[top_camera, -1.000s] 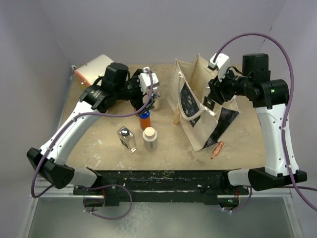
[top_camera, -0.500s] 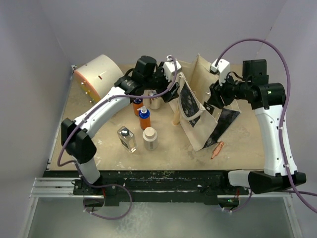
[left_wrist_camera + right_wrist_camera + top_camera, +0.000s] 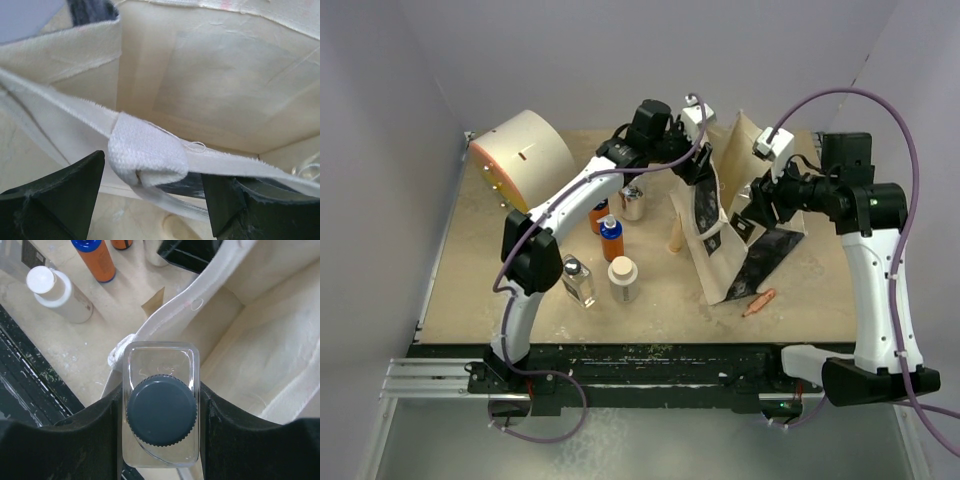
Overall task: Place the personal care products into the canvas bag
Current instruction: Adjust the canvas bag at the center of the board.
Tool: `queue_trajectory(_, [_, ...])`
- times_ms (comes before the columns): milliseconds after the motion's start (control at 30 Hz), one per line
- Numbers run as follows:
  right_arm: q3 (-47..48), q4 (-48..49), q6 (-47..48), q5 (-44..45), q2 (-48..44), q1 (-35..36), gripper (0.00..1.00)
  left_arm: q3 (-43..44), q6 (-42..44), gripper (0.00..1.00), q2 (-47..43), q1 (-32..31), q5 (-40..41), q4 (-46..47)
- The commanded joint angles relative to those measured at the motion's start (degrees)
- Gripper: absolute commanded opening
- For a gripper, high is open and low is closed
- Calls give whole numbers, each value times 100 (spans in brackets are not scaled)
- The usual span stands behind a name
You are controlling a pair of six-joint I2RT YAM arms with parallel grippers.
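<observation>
the right end effector is clenched on a clear squarish bottle, its dark fingers pressed flat against the two glassy sides. the bottle's round black cap has a ribbed edge. the bottle hangs over the rim of the canvas bag, partly above the open mouth and partly above the woven hem. the bag's inside is plain, pale, creased cloth.

the left end effector is at the bag's left rim with its fingers spread. a folded loop of white webbing strap lies between them, with a gap on each side.

in the top view the bag stands right of centre on the speckled tan surface, its dark printed panel facing left.

left of the bag are:
- a silver bottle
- two orange bottles with blue caps
- a cream-white bottle with a round cap
- a second clear bottle

a tan wooden cone is just beside the bag. a small orange stick lies near its near corner. a large cream drum lies on its side at the far left.
</observation>
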State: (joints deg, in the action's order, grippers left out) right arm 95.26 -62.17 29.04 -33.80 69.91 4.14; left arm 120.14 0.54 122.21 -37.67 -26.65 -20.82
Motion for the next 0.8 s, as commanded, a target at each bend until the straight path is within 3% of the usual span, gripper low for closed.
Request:
queue_trajectory(0, [97,488,-23,-922,-295,-5,0,849,-201,80,328,-196,-441,163])
queue_trajectory(200, [41,546,-8,-1017,-432,-24,0,1222,-254,81,625,-307,-509,119])
queue_trajectory(300, [56,823,-208,-534,-422,-44,0,1253,-108,83,527,-298,-351,11])
queue_trajectory(533, [589,978,-110,453,-142,-45,0,967,319,90,-182,-223,-42,-164])
queue_trajectory(767, [1030,999,119,764,148,-87,0,309,528,95,-1126,-127,218,-218])
